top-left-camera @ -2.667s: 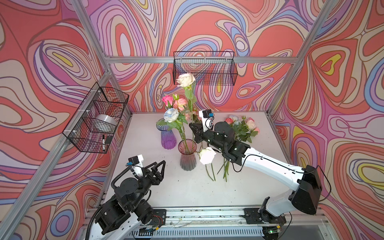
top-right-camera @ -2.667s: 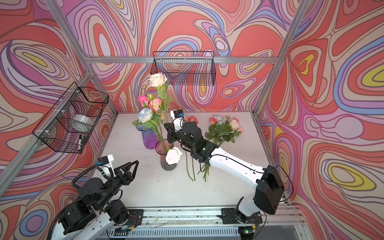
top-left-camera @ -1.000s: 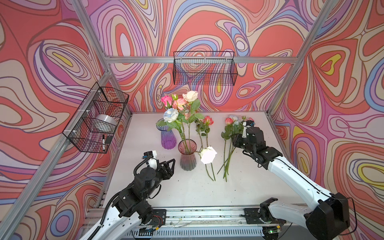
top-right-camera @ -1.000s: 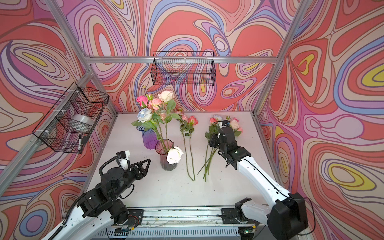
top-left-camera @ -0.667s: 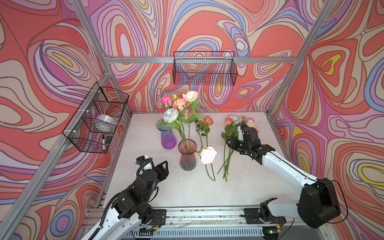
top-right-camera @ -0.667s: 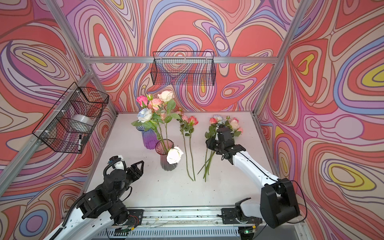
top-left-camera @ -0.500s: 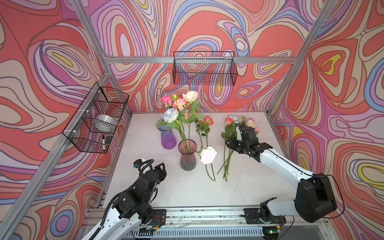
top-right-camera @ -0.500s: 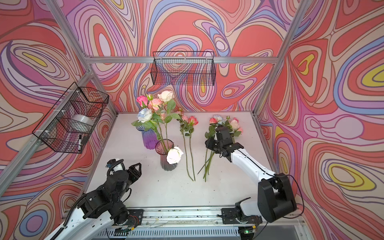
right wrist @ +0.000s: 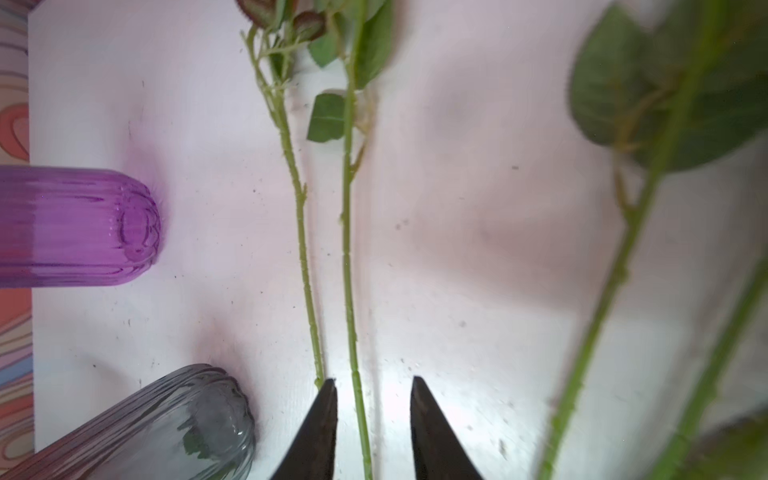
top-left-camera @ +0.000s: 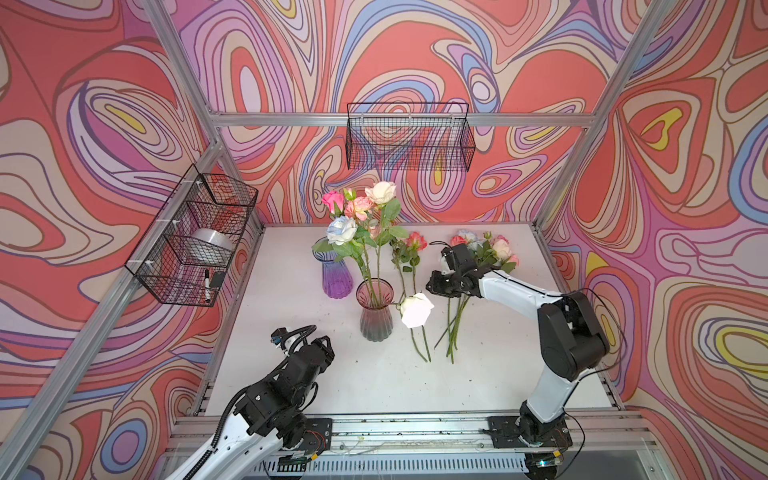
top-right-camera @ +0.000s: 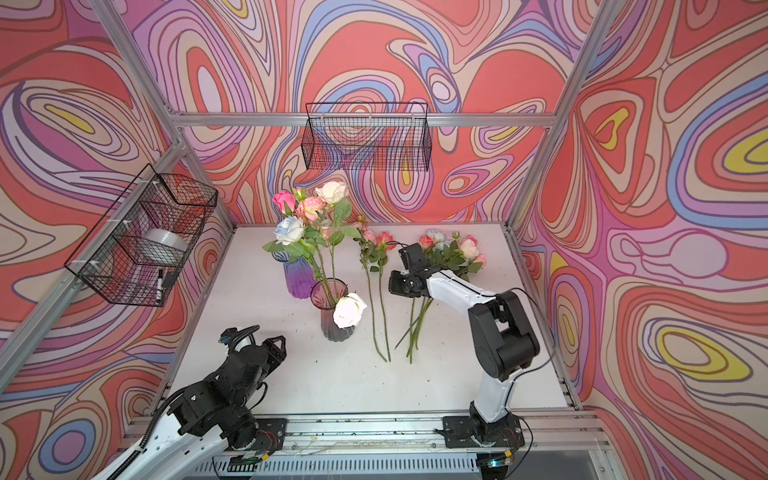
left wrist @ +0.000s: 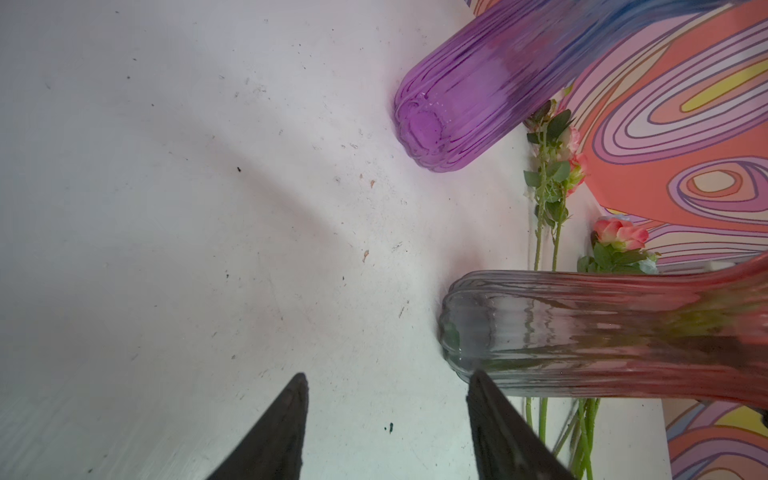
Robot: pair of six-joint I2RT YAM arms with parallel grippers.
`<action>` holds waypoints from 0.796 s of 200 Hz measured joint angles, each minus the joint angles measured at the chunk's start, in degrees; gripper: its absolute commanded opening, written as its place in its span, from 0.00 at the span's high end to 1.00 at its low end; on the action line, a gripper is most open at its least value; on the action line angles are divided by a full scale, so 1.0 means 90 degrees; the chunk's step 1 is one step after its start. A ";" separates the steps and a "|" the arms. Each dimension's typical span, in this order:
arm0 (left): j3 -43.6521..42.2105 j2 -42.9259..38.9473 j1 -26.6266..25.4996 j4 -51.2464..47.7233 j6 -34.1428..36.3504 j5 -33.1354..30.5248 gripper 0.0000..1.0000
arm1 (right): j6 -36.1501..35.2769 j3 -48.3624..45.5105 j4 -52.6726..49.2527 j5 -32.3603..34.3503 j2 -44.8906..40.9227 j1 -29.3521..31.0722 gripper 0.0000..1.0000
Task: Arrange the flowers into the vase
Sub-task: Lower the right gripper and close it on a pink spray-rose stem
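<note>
The pink-grey ribbed vase [top-left-camera: 375, 311] [top-right-camera: 336, 313] stands mid-table and holds several flowers [top-left-camera: 361, 212]. A white rose head [top-left-camera: 417, 309] hangs at its right side. Two long stems [top-left-camera: 405, 270] lie on the table just right of the vase, and a bunch of flowers [top-left-camera: 490, 251] lies further right. My right gripper [top-left-camera: 432, 287] [right wrist: 372, 386] hovers low over the two stems. It is open, with one green stem [right wrist: 348, 291] running between its fingertips, untouched. My left gripper [top-left-camera: 325, 347] [left wrist: 388, 378] is open and empty, near the vase's base [left wrist: 540, 332].
A purple vase [top-left-camera: 336, 274] stands behind and left of the pink-grey one. A wire basket [top-left-camera: 195, 237] on the left wall holds a tape roll and a marker. Another wire basket [top-left-camera: 409, 139] hangs on the back wall.
My right gripper has moved left from the bunch to the pair of stems beside the vase and come down over them. My left arm has rolled and come down.
</note>
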 measured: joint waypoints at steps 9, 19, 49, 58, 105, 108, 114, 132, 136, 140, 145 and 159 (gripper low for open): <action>0.0000 0.0017 0.0000 0.0104 0.0066 0.0092 0.38 | -0.0078 0.0223 -0.0032 0.0046 0.0257 0.0146 0.68; 0.0000 0.0039 0.0000 0.0187 0.0141 0.0175 0.38 | -0.0146 0.0481 -0.0083 0.0097 0.0559 0.0245 0.68; 0.0000 0.0102 0.0000 0.0323 0.0335 0.0423 0.39 | -0.0318 0.1248 -0.0338 0.0240 0.1360 0.0221 0.69; 0.0002 0.0100 0.0000 0.0328 0.0372 0.0464 0.38 | -0.0357 0.1481 -0.0401 0.0265 0.1586 0.0197 0.70; 0.0002 -0.0148 0.0000 0.0318 0.0474 0.0505 0.38 | -0.0508 0.1906 -0.0563 0.0493 0.2018 0.0187 0.86; 0.0002 -0.0180 0.0000 0.0313 0.0476 0.0500 0.38 | -0.0505 0.1919 -0.0578 0.0512 0.2033 0.0187 0.87; 0.0002 -0.0233 0.0000 0.0308 0.0483 0.0498 0.38 | -0.0537 0.1953 -0.0597 0.0546 0.2057 0.0187 0.91; 0.0002 -0.0350 0.0000 0.0255 0.0493 0.0491 0.38 | -0.0563 0.1967 -0.0607 0.0593 0.2110 0.0187 0.97; 0.0002 -0.0367 0.0000 0.0243 0.0495 0.0486 0.38 | -0.0576 0.1967 -0.0600 0.0605 0.2108 0.0187 0.97; 0.0002 -0.0391 0.0000 0.0221 0.0500 0.0476 0.38 | -0.0576 0.1965 -0.0588 0.0617 0.2108 0.0187 0.98; 0.0002 -0.0413 0.0000 0.0187 0.0512 0.0471 0.38 | -0.0571 0.1957 -0.0566 0.0631 0.2108 0.0187 0.99; 0.0002 -0.0461 0.0000 0.0126 0.0532 0.0461 0.38 | -0.0573 0.1858 -0.0483 0.0661 0.2050 0.0187 1.00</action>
